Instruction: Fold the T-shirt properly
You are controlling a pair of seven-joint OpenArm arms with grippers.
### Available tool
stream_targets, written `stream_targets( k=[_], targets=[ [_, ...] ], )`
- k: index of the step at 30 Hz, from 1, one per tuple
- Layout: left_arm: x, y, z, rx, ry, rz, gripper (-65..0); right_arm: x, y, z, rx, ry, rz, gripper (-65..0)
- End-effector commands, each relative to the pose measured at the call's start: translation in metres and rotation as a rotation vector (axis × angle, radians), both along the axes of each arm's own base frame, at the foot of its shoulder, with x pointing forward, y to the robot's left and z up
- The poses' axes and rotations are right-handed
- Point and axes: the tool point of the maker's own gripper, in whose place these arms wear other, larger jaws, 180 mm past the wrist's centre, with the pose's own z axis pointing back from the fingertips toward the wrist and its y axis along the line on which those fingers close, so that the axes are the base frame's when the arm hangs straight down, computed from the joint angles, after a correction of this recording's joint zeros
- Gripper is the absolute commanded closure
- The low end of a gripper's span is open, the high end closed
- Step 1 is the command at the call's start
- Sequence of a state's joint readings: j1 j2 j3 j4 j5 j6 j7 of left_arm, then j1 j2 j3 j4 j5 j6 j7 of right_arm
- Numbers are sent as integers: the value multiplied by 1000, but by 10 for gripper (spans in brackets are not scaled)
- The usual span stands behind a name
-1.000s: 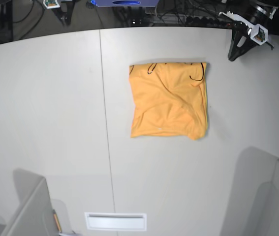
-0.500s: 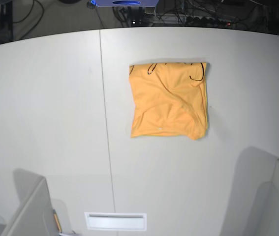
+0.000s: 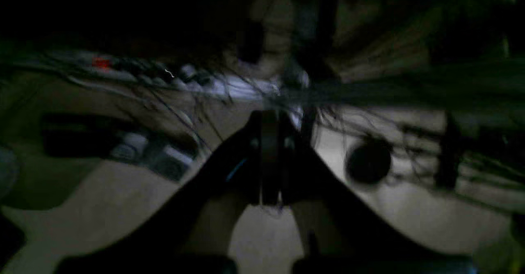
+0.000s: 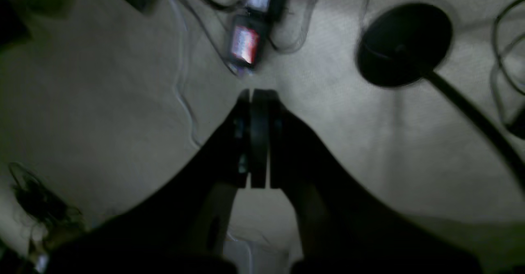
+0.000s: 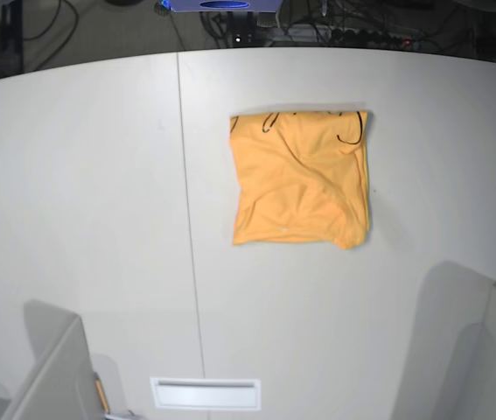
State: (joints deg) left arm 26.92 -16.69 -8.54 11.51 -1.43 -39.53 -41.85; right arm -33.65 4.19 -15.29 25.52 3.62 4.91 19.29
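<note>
Base view showed only the folded light orange-yellow cotton T-shirt (image 5: 301, 178) lying on the white table (image 5: 90, 192), right of its seam, no arms anywhere; wrist views had the dark left gripper (image 3: 268, 159) and right gripper (image 4: 255, 138) both pinched closed on nothing, over dim cabled floor; the shirt hadn't shifted since half a second earlier.

We see the T-shirt (image 5: 300, 179) in a plain light orange-yellow, with thin dark squiggle marks along its far edge — no print otherwise. It lies on a pale grey-white table (image 5: 81, 192) crossed by one thin darker seam line. In the dim wrist views the left gripper (image 3: 268, 159) and right gripper (image 4: 256, 138) read as black — above greyish floor, with a black round base (image 4: 404, 44).
</note>
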Motion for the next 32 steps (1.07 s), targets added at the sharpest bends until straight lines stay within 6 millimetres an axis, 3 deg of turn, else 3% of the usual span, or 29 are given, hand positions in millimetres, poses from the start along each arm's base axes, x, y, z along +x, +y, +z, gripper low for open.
stream_targets(
  k=[1, 3, 6, 8, 9, 12, 18, 32],
  targets=[
    [-3, 1, -2, -7, 23, -11, 0, -6, 2, -4, -9, 33, 5, 0],
    [4, -7, -17, 3, 79, -77, 0, 16, -4, -21, -43, 60, -9, 0],
    [38, -9, -36, 89, 93, -255, 0, 48, 2, -35, -63, 86, -68, 0],
    [33, -11, -47, 136, 171, -332, 0, 65, 6, -39, -65, 80, -105, 0],
    [27, -10, -50, 154, 209, -361, 0, 68, 5, -39, -67, 75, -111, 0],
    [41, -4, -55, 201, 224, -418, 0, 73, 1, -40, -72, 64, -113, 0],
    [48, -4, -54, 205, 193, -408, 0, 89, 4, -41, -63, 22, -119, 0],
    [57, -5, -52, 204, 150, -395, 0, 96, 2, -42, -66, 18, -116, 0]
  ],
)
